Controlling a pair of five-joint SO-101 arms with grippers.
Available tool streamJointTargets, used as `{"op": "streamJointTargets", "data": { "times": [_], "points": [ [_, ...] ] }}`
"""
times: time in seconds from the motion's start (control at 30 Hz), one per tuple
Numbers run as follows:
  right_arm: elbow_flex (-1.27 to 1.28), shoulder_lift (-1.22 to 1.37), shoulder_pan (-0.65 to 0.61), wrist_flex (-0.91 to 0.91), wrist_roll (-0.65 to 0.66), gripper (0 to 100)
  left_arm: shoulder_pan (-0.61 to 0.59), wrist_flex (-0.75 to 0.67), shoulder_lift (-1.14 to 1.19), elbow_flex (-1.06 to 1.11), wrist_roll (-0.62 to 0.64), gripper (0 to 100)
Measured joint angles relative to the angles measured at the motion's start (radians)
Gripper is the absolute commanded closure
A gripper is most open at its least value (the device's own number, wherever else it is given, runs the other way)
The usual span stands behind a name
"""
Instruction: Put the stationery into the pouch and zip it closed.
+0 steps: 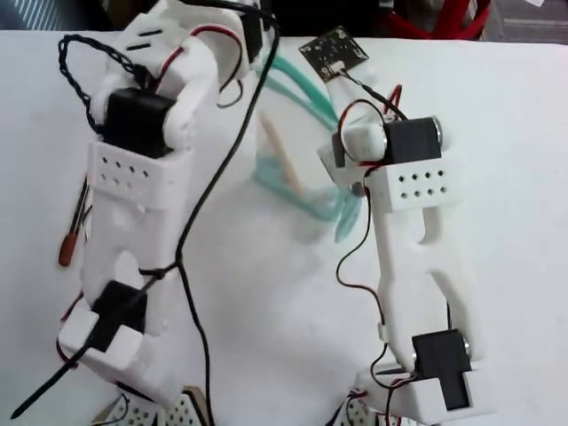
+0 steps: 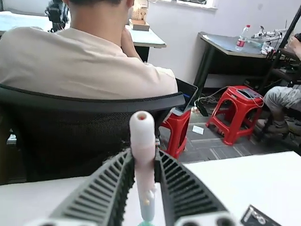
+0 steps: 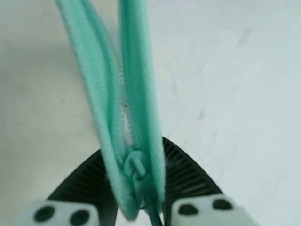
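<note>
The pouch (image 1: pixel 297 146) is clear with mint-green edging and lies mid-table between the two arms. A tan pencil (image 1: pixel 280 151) shows at its clear side; whether it is inside I cannot tell. My right gripper (image 3: pixel 134 151) is shut on the pouch's green zipper band (image 3: pixel 134 94), with the zipper pull (image 3: pixel 133 167) between its jaws. From above, the right gripper (image 1: pixel 344 182) sits at the pouch's right end. My left gripper (image 2: pixel 142 157) is shut on a pale pink pen (image 2: pixel 142 141), lifted and pointing out toward the room.
A red-tipped pen (image 1: pixel 68 247) lies on the white table (image 1: pixel 515 177) beside the left arm (image 1: pixel 138 177). Black cables (image 1: pixel 200 213) trail between the arms. Beyond the table edge are an office chair (image 2: pixel 70 136) and red stools (image 2: pixel 237 113).
</note>
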Motion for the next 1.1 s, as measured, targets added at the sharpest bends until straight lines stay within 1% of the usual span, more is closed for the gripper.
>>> {"op": "streamJointTargets", "data": {
  "times": [0.1,0.33,0.43,0.6,0.73,0.97,1.1],
  "points": [
    [0.0,0.0,0.0,0.0,0.0,98.0,0.012,0.021,-0.003,0.0,0.002,98],
    [0.034,0.0,0.0,-0.043,0.0,98.0,0.011,0.008,-0.031,-0.038,-0.002,98],
    [0.037,0.0,0.0,-0.043,0.0,98.0,0.011,0.011,-0.068,-0.055,-0.04,98],
    [0.037,0.0,0.0,-0.043,0.0,98.0,0.011,0.072,-0.08,-0.064,-0.058,98],
    [0.04,0.0,0.0,-0.043,0.0,98.0,0.011,0.083,-0.08,-0.055,-0.058,98],
    [0.041,0.0,0.0,-0.043,0.0,98.0,0.014,0.064,-0.032,-0.035,-0.058,98],
    [0.041,0.0,0.0,-0.043,0.0,98.0,0.048,0.081,0.009,-0.034,-0.037,98]
  ]
}}
